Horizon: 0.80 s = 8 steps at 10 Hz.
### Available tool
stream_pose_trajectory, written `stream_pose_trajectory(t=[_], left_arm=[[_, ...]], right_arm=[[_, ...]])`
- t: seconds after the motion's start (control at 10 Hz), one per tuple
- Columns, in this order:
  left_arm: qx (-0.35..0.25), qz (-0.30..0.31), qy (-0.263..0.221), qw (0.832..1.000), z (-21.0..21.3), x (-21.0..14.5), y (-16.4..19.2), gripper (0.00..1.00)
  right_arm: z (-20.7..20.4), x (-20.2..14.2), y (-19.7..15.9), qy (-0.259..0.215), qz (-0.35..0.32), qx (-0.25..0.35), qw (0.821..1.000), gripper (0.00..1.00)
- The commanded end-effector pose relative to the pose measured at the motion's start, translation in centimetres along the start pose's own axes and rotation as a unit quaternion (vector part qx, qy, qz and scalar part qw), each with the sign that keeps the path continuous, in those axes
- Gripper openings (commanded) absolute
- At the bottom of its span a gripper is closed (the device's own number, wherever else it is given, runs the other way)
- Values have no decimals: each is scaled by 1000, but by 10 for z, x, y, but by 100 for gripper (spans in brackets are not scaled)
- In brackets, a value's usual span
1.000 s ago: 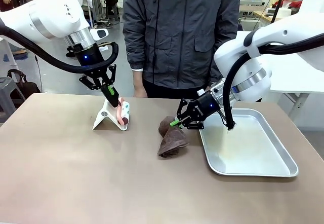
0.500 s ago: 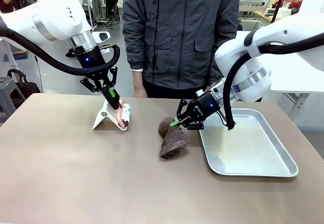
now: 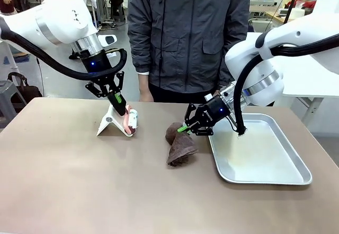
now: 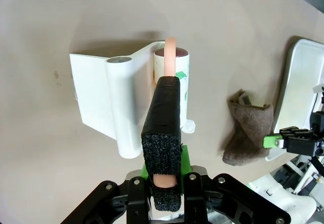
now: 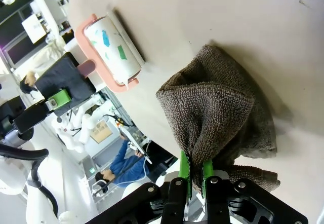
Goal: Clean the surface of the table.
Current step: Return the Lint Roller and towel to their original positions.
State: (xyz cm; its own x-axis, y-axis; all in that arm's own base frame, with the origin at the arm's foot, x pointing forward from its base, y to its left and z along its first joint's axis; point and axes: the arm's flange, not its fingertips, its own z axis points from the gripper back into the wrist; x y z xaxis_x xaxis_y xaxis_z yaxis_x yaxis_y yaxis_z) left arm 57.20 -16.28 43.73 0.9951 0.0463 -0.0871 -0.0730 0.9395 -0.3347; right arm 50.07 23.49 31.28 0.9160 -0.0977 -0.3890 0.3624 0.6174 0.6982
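Left pincer shifted slightly right, opening around roller handle on stand. Right pincer clamped on cloth, resting on counter near tray.

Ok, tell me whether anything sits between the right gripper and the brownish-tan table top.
Yes: the right gripper is shut on a crumpled brown knitted cloth, which lies on the matte brownish-tan table beneath it, beside the silver metal tray. Nothing else visible intervenes.
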Motion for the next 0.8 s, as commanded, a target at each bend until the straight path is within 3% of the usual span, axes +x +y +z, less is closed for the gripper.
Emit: stream_pose_trajectory(t=[0.0, 0.1, 0.2, 0.3, 0.5, 0.6, 0.7], left_arm=[[23, 12, 4, 1000, -2, 2, 1, 27], [27, 14, 1, 1000, -1, 2, 2, 78], [29, 21, -9, 999, 4, 2, 3, 84], [30, 28, -20, 999, 9, 1, 5, 100], [25, 44, -39, 998, 23, -2, 14, 100], [22, 53, -45, 997, 29, -5, 19, 100], [17, 61, -51, 997, 35, -9, 25, 100]], right_arm=[[4, 6, 2, 7, 11, -4, 1000, 11], [4, 6, 2, 8, 6, -3, 1000, 68], [4, 7, 1, 13, 3, -5, 1000, 68], [4, 7, 0, 14, 2, -5, 1000, 100], [5, 9, -1, 17, -3, -4, 1000, 100], [5, 10, -2, 17, -4, -6, 1000, 92], [6, 10, -2, 16, -5, -8, 1000, 100]])
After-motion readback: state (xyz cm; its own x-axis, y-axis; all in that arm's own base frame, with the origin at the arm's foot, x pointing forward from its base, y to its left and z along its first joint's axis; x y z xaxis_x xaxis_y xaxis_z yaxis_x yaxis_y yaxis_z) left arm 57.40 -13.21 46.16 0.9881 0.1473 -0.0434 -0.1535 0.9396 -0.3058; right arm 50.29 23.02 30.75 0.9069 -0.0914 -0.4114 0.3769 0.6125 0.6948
